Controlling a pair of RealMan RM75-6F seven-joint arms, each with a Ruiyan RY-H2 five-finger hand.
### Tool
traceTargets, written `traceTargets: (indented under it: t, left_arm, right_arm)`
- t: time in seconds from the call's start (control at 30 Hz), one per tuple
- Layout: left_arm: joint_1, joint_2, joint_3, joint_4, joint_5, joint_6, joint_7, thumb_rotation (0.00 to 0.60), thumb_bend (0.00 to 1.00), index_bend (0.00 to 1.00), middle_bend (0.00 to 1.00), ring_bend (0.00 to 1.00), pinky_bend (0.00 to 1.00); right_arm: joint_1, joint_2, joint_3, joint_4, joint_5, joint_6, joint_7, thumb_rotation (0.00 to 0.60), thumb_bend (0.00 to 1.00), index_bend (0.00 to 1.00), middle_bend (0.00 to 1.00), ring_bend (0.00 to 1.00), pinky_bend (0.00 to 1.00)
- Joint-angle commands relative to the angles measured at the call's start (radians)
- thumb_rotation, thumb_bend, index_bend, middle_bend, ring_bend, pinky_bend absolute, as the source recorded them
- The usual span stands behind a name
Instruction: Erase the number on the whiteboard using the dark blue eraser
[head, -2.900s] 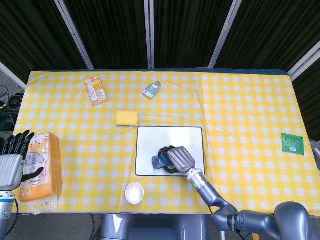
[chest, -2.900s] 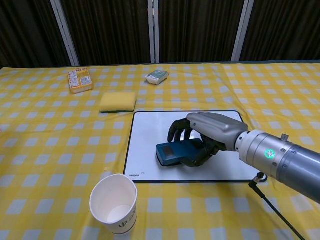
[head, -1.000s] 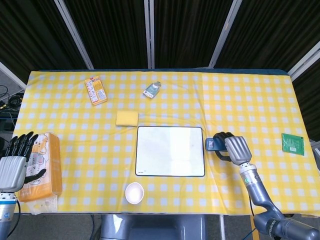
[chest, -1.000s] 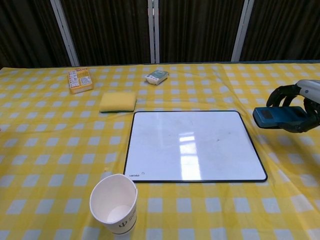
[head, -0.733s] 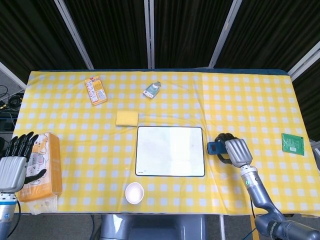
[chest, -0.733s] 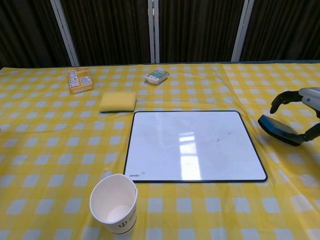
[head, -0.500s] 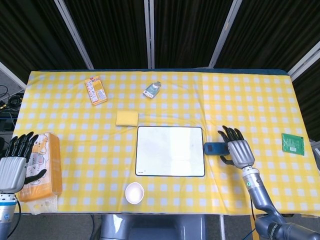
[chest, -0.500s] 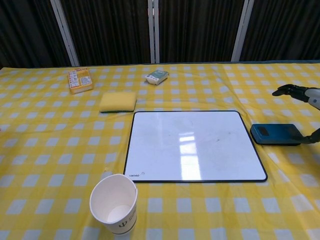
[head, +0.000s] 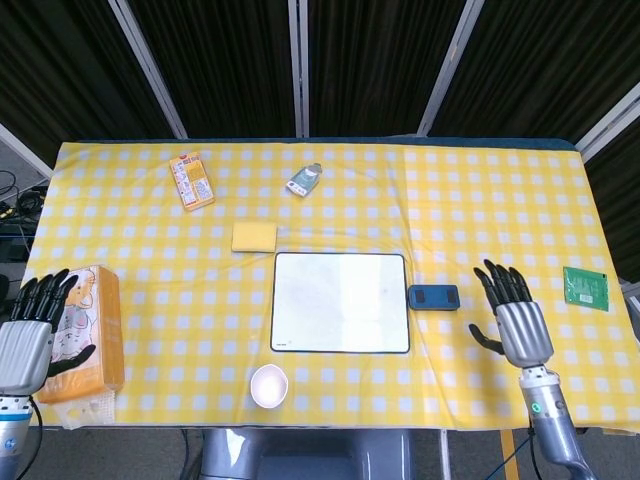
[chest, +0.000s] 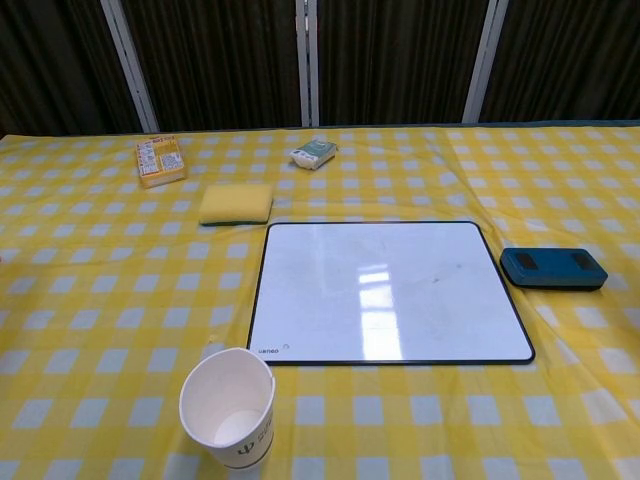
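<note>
The whiteboard (head: 340, 302) (chest: 388, 290) lies flat at the table's middle, its surface blank white with no number showing. The dark blue eraser (head: 433, 297) (chest: 553, 268) rests on the cloth just right of the board's right edge, nothing touching it. My right hand (head: 514, 318) hovers to the right of the eraser, fingers spread, holding nothing; only the head view shows it. My left hand (head: 30, 335) hangs off the table's front left corner with fingers apart, beside the tissue box.
A paper cup (head: 269, 385) (chest: 228, 407) stands before the board's front left corner. A yellow sponge (head: 254, 237) (chest: 236, 203), orange box (head: 191, 180) (chest: 160, 160) and small packet (head: 304, 179) (chest: 314, 152) lie behind. A tissue box (head: 84, 333) sits front left, a green packet far right.
My right hand carried the eraser off the board, set it down right of the board, let go and drew back rightward. It has left the chest view.
</note>
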Motion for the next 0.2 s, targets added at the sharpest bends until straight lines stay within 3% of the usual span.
traceTargets:
  t: [0.03, 0.2]
  left_arm:
    - [0.008, 0.002, 0.008, -0.003, 0.007, 0.006, -0.003, 0.6, 0.0, 0.0, 0.0, 0.0, 0.0]
    - [0.013, -0.001, 0.015, 0.0, 0.017, 0.009, -0.003, 0.6, 0.0, 0.0, 0.0, 0.0, 0.0]
  right_arm:
    - [-0.075, 0.041, -0.037, 0.0, -0.071, 0.107, 0.011, 0.6, 0.16, 0.02, 0.0, 0.0, 0.0]
    - [-0.102, 0.064, -0.038, -0.02, -0.093, 0.139, 0.0, 0.6, 0.16, 0.02, 0.0, 0.0, 0.0]
